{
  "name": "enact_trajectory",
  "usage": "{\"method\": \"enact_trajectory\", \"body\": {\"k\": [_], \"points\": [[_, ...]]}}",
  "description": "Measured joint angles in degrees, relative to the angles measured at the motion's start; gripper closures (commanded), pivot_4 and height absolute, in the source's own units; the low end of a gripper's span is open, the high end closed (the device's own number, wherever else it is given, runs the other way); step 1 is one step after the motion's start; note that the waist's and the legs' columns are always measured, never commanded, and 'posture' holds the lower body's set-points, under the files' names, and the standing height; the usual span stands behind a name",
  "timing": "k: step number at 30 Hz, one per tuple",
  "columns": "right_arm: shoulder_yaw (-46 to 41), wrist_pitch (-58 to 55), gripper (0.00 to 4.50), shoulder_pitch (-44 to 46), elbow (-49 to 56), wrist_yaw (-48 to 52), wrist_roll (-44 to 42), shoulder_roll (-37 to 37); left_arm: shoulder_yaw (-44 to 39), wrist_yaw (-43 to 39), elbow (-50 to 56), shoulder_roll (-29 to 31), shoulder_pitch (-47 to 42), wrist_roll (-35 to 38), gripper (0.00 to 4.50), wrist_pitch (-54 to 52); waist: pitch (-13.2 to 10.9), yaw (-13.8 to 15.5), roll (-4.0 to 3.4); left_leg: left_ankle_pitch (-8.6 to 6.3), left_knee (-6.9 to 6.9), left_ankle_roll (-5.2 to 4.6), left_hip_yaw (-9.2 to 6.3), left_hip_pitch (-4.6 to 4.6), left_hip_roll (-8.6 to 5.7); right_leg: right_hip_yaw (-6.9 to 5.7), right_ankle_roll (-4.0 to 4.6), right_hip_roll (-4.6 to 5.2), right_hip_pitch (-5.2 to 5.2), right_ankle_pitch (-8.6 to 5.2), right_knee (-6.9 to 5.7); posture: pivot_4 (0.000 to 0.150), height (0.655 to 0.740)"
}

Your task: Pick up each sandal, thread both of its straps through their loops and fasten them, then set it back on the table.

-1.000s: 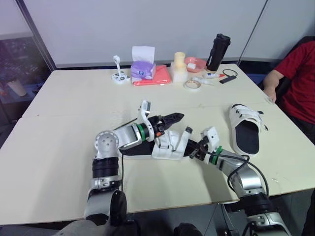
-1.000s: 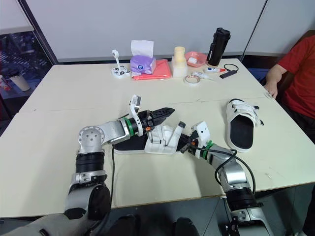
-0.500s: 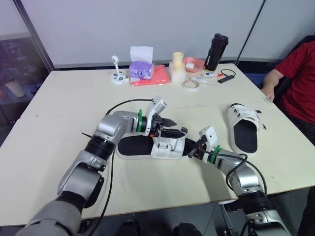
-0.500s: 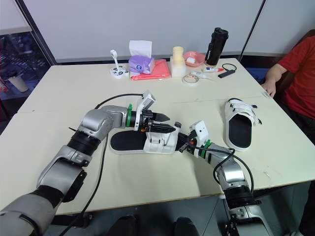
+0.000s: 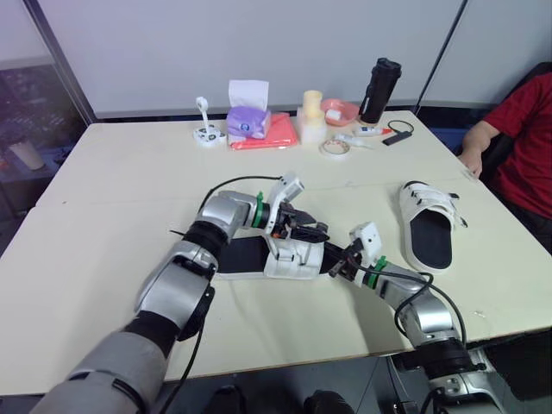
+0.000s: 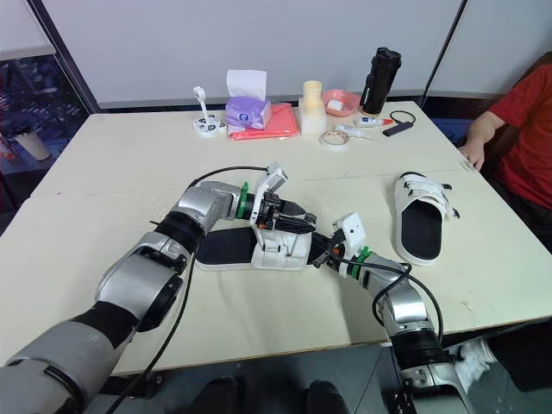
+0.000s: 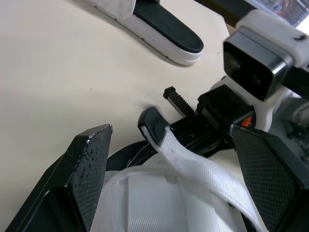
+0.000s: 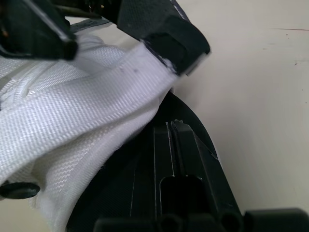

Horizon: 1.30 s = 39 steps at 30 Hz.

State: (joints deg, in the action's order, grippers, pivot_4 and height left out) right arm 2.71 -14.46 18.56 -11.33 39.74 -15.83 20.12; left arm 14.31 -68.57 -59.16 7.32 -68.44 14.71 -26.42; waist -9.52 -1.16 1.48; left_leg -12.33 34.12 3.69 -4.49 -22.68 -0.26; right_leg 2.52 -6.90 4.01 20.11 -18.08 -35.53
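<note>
The left gripper (image 5: 308, 231), which hung above the near sandal (image 5: 244, 256) at mid-frame, now sits lower, right over its white straps (image 5: 293, 259), with its fingers spread either side of one. The left arm, earlier folded at lower left, now stretches toward the centre.

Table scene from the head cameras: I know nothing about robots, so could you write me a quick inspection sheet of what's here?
Surface: pale table, a seam across its middle.
Job's things: near sandal lying flat, a white strap loose; far sandal lying apart on the right.
Clutter: tissue box, black bottle, tape roll, pink bowl, all along the far edge.
Grippers: left tool open, straddling the strap; right tool at the same sandal's right side.
Cables: black cable looping over the left arm; another on the right arm.
Surroundings: person in a red shirt seated at the right.
</note>
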Motion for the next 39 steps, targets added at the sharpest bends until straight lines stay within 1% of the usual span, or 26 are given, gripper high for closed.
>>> {"method": "enact_trajectory", "body": {"k": [1, 2, 4, 6, 10, 12, 14, 16, 18, 20, 23, 26, 30, 34, 39], "points": [[-0.01, 0.0, 4.5, -0.01, 0.03, -0.03, 0.0, -0.04, -0.79, 0.08, -1.24, -0.56, -0.42, -0.31, 0.43, 0.37, 0.0, -0.01, 0.0, 0.0, 0.0, 0.0, -0.01, 0.0, 0.0, 0.0, -0.01, -0.01, 0.0, -0.01, -0.02, 0.15, 0.74], [0.0, 0.0, 4.5, -0.03, 0.06, -0.04, 0.0, -0.08, -1.58, 0.16, -2.04, -1.01, -0.66, -0.48, 0.66, 0.59, 0.0, -0.03, 0.0, 0.0, 0.0, 0.0, -0.01, 0.0, 0.0, 0.0, -0.02, -0.02, 0.0, -0.01, -0.03, 0.15, 0.74], [-0.01, 0.01, 4.5, -0.09, 0.12, -0.07, 0.0, -0.13, -2.66, 0.82, -3.5, -1.72, -1.35, -0.79, 1.3, 1.02, 0.0, -0.04, 0.0, 0.0, 0.0, 0.0, -0.02, 0.0, 0.0, 0.0, -0.04, -0.03, 0.02, -0.02, -0.07, 0.15, 0.74], [-0.02, 0.02, 4.5, -0.11, 0.13, -0.13, -0.01, -0.23, -3.6, 1.23, -3.85, -1.95, -1.52, -1.51, 2.23, 1.61, 0.0, -0.05, 0.0, 0.0, 0.0, 0.0, -0.02, 0.01, 0.0, 0.01, -0.06, -0.03, 0.05, -0.03, -0.17, 0.15, 0.74], [-0.03, 0.08, 4.5, -0.16, 0.16, -0.26, -0.01, -0.31, -4.66, 1.17, -4.08, -2.04, -1.52, -2.21, 4.43, 2.03, -0.01, 0.01, 0.02, 0.0, 0.03, 0.0, -0.04, 0.02, 0.0, 0.01, -0.06, -0.05, 0.15, -0.04, -0.48, 0.15, 0.74], [-0.02, 0.13, 4.5, -0.16, 0.18, -0.31, -0.01, -0.35, -5.45, 0.62, -3.49, -2.15, -1.5, -2.13, 4.47, 1.2, -0.01, 0.02, 0.02, 0.0, 0.03, 0.0, -0.06, 0.01, 0.0, 0.01, -0.06, -0.07, 0.19, -0.04, -0.54, 0.15, 0.74], [0.01, 0.21, 4.5, -0.18, 0.19, -0.31, -0.01, -0.36, -6.87, -0.65, -0.65, -2.0, -1.39, -1.19, 4.47, -1.3, -0.01, -0.01, 0.02, 0.0, 0.03, 0.01, -0.08, 0.0, 0.0, 0.02, -0.06, -0.1, 0.21, -0.05, -0.55, 0.15, 0.74], [0.02, 0.26, 4.5, -0.21, 0.2, -0.31, -0.01, -0.36, -8.35, -1.51, 3.23, -1.63, -1.08, 0.29, 4.47, -4.41, -0.01, -0.03, 0.02, 0.0, 0.03, 0.0, -0.09, 0.0, 0.01, 0.02, -0.06, -0.1, 0.2, -0.05, -0.57, 0.15, 0.74], [0.03, 0.3, 4.5, -0.24, 0.21, -0.36, -0.01, -0.36, -9.72, -1.63, 9.24, -1.01, 0.71, 2.36, 4.47, -8.29, 0.0, -0.05, -0.01, 0.0, 0.03, 0.01, -0.1, 0.01, 0.02, 0.05, -0.06, -0.1, 0.2, -0.05, -0.58, 0.15, 0.74], [0.02, 0.36, 4.5, -0.26, 0.21, -0.39, -0.01, -0.37, -11.26, -0.21, 14.48, -0.53, 3.64, 4.03, 4.47, -11.62, 0.0, -0.02, -0.01, 0.0, 0.03, 0.01, -0.11, 0.01, 0.02, 0.05, -0.06, -0.11, 0.2, -0.05, -0.61, 0.15, 0.74], [0.02, 0.36, 4.5, -0.28, 0.2, -0.49, 0.0, -0.37, -12.63, 2.59, 18.64, 0.03, 6.23, 4.85, 4.47, -14.12, -0.01, 0.03, 0.0, 0.01, 0.04, 0.01, -0.14, 0.01, 0.03, 0.05, -0.05, -0.12, 0.2, -0.05, -0.62, 0.15, 0.74], [0.05, 0.37, 4.5, -0.28, 0.2, -0.58, -0.01, -0.48, -12.96, 5.02, 21.12, 0.98, 7.91, 4.82, 4.47, -14.48, -0.01, 0.05, -0.01, 0.01, 0.04, 0.02, -0.14, 0.04, 0.03, 0.05, -0.05, -0.13, 0.19, -0.04, -0.63, 0.15, 0.74], [0.06, 0.37, 4.5, -0.28, 0.17, -0.58, 0.0, -0.51, -13.03, 8.46, 19.61, 1.36, 8.57, 4.37, 4.47, -12.58, -0.01, 0.05, -0.01, 0.01, 0.04, 0.02, -0.14, 0.06, 0.03, 0.05, -0.05, -0.13, 0.17, -0.04, -0.62, 0.15, 0.74], [0.11, 0.38, 4.5, -0.25, 0.15, -0.6, 0.0, -0.52, -13.02, 11.19, 11.42, 1.54, 7.98, 2.16, 4.47, -7.28, -0.01, 0.05, -0.01, 0.01, 0.04, 0.02, -0.14, 0.08, 0.03, 0.05, -0.05, -0.15, 0.17, -0.04, -0.62, 0.15, 0.74], [0.23, 0.38, 4.5, -0.3, 0.14, -0.9, 0.03, -0.52, -12.89, 11.37, 1.32, 1.26, 4.62, -0.53, 4.47, 0.52, 0.0, 0.06, -0.01, 0.01, 0.05, 0.02, -0.14, 0.13, 0.02, 0.04, -0.05, -0.15, 0.11, -0.05, -0.62, 0.15, 0.74]]}}
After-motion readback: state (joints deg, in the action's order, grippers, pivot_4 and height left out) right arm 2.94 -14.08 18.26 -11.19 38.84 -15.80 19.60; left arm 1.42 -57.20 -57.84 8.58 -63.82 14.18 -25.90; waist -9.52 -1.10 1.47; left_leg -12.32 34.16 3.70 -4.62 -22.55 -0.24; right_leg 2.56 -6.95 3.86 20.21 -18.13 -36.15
